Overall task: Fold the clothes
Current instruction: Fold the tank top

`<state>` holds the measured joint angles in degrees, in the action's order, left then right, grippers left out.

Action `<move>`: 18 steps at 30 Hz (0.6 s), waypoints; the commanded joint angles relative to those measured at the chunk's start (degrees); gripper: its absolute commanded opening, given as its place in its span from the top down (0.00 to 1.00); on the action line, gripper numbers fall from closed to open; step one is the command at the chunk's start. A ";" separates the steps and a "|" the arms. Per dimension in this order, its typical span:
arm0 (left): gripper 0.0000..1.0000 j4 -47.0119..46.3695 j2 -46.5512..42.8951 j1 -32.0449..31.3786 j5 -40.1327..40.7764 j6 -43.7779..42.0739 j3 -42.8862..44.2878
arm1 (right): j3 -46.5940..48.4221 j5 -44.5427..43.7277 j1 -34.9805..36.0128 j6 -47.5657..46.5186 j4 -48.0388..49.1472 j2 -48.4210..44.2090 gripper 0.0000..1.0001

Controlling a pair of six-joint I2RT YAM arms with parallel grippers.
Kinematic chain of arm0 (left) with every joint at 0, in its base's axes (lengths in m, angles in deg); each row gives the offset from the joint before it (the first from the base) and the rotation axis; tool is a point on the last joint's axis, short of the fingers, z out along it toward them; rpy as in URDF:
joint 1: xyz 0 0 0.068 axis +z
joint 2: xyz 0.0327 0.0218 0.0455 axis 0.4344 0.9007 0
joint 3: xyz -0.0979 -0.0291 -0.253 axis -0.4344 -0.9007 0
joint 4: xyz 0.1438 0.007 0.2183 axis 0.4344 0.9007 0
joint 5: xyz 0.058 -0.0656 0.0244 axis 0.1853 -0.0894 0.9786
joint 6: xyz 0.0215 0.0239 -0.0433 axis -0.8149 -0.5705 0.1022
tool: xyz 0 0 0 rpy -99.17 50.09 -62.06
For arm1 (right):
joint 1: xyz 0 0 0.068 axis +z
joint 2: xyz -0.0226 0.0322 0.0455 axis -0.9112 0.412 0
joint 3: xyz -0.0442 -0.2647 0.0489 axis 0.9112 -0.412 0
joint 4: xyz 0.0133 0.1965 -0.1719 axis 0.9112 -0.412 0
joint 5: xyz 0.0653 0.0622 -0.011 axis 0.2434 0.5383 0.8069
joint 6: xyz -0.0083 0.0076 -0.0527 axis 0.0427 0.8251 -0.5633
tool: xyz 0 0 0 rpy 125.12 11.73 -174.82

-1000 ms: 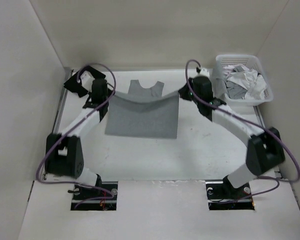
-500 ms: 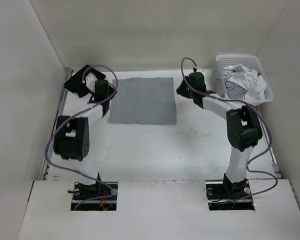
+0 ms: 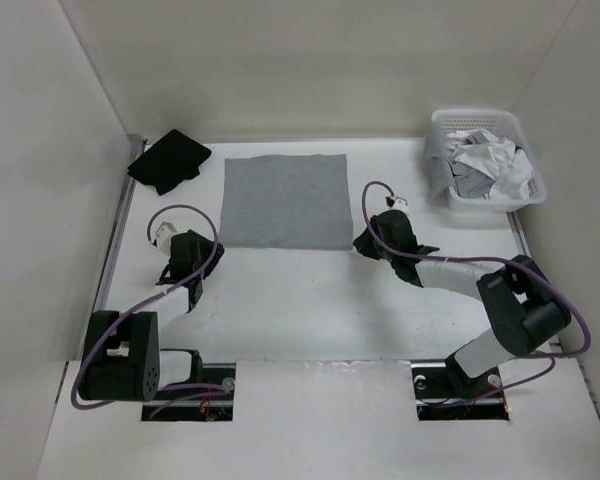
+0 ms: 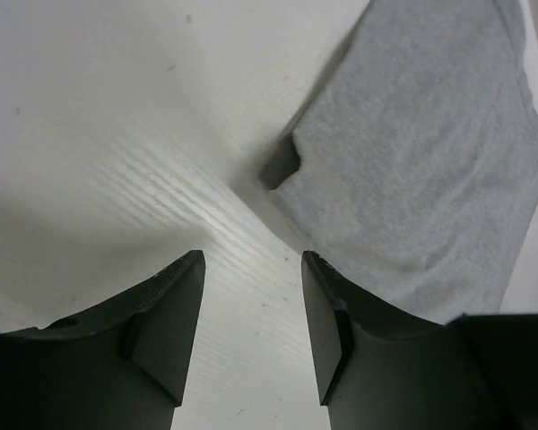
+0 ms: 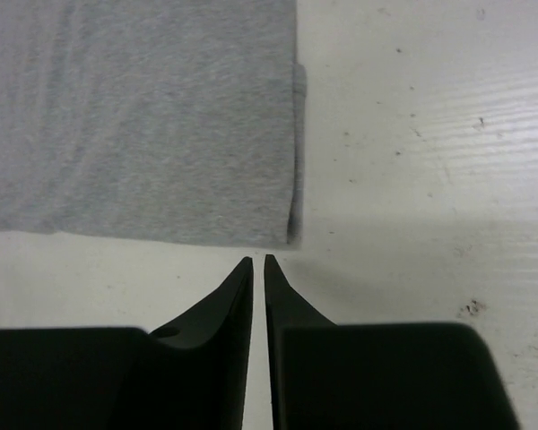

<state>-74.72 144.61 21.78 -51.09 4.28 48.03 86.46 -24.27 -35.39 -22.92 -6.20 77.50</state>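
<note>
Clothes [image 3: 285, 200] lie flat as a grey rectangle left of the basket [image 3: 477, 114], so the first fold looks done. Left end effector [image 4: 251, 269] gapes empty, right end effector [image 5: 258, 264] is pinched almost shut on nothing. Next, I'd guess: grab an edge, fold across.

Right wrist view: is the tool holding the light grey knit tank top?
No: the right tool sits empty over the white table, just short of the light grey knit tank top.

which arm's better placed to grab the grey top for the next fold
Probably left: the left gripper is open with a corner of the tank top just ahead. The right gripper sits by its corner too, but nearly shut.
</note>
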 commanded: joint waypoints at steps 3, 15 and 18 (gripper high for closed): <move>0.55 -12.30 5.65 3.83 -9.56 6.02 -1.83 | -2.17 -2.40 -0.09 2.66 6.76 -1.70 0.78; 0.70 -20.75 16.38 5.42 -11.23 11.66 0.01 | -3.49 -3.28 -0.09 9.25 11.60 5.42 0.60; 0.77 -20.93 17.17 5.51 -10.80 12.01 0.45 | -3.49 -3.72 -0.09 9.87 12.57 6.30 0.58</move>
<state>-93.86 160.96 26.96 -61.53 15.25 47.23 83.38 -26.41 -35.63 -15.20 1.10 83.14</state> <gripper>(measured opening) 0.238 0.416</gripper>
